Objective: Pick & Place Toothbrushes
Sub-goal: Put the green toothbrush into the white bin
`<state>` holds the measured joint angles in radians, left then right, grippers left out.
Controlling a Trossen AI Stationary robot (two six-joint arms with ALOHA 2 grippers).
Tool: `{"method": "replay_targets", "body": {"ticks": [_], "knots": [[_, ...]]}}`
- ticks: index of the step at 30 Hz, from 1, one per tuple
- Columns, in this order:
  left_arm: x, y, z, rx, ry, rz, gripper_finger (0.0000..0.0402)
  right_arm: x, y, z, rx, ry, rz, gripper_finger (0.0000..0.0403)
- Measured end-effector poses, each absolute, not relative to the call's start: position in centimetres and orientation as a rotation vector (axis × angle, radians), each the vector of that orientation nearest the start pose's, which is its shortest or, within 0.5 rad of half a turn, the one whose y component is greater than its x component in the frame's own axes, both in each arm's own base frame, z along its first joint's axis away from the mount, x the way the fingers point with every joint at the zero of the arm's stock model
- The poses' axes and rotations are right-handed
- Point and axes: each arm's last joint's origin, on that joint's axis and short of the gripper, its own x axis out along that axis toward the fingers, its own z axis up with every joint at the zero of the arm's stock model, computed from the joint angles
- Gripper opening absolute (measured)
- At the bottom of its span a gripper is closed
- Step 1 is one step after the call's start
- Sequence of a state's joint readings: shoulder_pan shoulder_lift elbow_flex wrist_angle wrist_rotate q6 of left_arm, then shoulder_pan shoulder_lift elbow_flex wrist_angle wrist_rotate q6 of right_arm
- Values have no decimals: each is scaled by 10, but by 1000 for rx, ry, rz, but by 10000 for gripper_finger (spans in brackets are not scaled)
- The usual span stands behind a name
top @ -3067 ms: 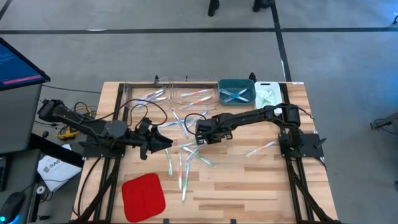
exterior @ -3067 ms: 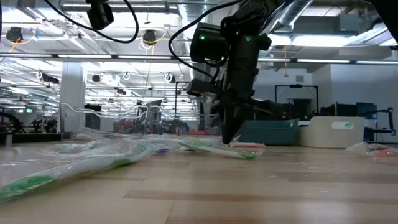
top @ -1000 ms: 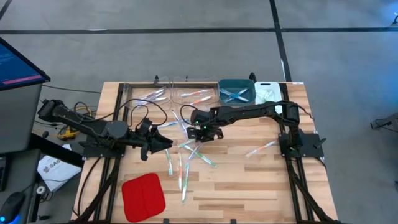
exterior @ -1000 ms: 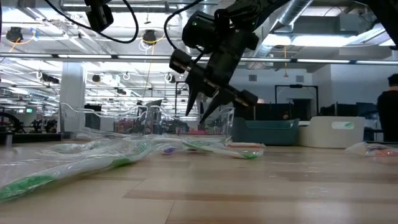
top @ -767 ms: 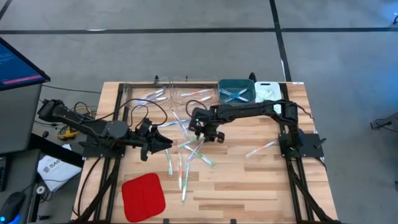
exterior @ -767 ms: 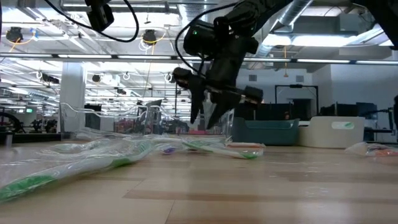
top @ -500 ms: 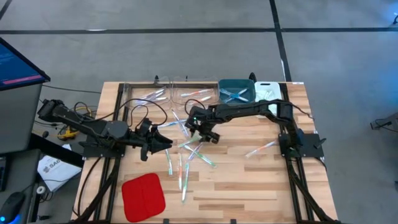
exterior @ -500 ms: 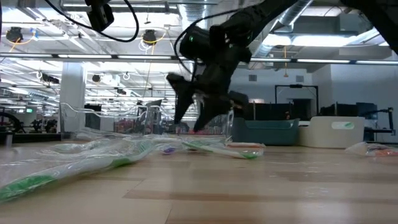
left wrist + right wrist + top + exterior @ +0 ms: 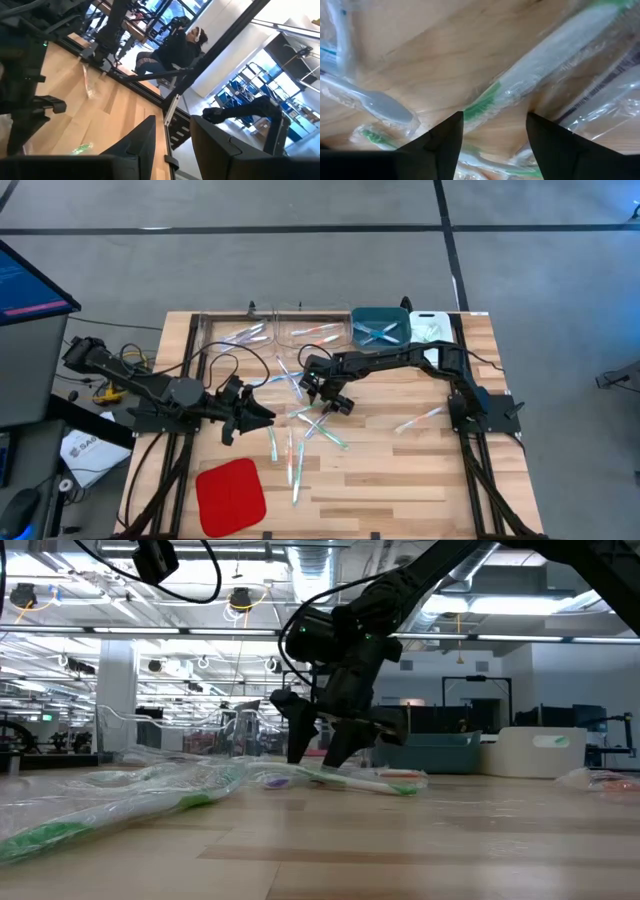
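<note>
Over the middle of the pale wooden slatted table (image 9: 400, 470), my right gripper (image 9: 322, 395) sits low above the scattered thin translucent wrapped toothbrushes (image 9: 300, 442), its fingers spread apart with a green-striped one between them. From above I can see the loose sticks fanned out just in front of it, one more lying alone near the right arm's base (image 9: 420, 420), and others already sorted into the clear plastic bins (image 9: 318, 332) and the teal rectangular bin (image 9: 379, 327) along the far edge, with a white bin (image 9: 428, 330) beside that. The flat red square pad (image 9: 230, 495) lies well apart at the near left.

The low view gives me what the overhead cannot: the right gripper (image 9: 322, 745) has its two dark tips angled down, straddling the pile and close to the wood, with a green-accented toothbrush (image 9: 360, 782) lying right beneath. The right wrist view goes further, showing a wrapped brush with a green stripe (image 9: 490, 100) running across the gap between the two fingers (image 9: 437, 142), not pinched.

My left gripper (image 9: 262, 413) waits over the table's left part, fingers part-open on nothing I can make out; its wrist view looks off the table edge to a seated person (image 9: 175, 50) in the room.

Against a second ago, the right gripper has swung from a tilted, raised pose to pointing down nearer the pile, and has shifted slightly leftward. The left arm has barely changed.
</note>
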<state>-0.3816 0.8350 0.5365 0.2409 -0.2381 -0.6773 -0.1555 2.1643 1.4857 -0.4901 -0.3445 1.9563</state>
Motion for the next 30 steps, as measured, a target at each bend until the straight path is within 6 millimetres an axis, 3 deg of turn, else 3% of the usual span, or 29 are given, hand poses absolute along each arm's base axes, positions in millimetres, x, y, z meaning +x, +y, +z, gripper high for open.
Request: {"method": "replay_targets", "body": {"ticks": [4,14,26,30], "knots": [[179,-65,279,-657,105,-119,117,429,-62,128,1971,932,-1033,165],[179,-65,276,-649,128,-111,117,425,-71,126,1781,1013,-917,13],[179,-65,276,-648,131,-109,117,423,-60,132,1579,1108,-753,5],[179,-65,276,-648,131,-109,117,425,-50,155,1499,1115,-634,3]]}}
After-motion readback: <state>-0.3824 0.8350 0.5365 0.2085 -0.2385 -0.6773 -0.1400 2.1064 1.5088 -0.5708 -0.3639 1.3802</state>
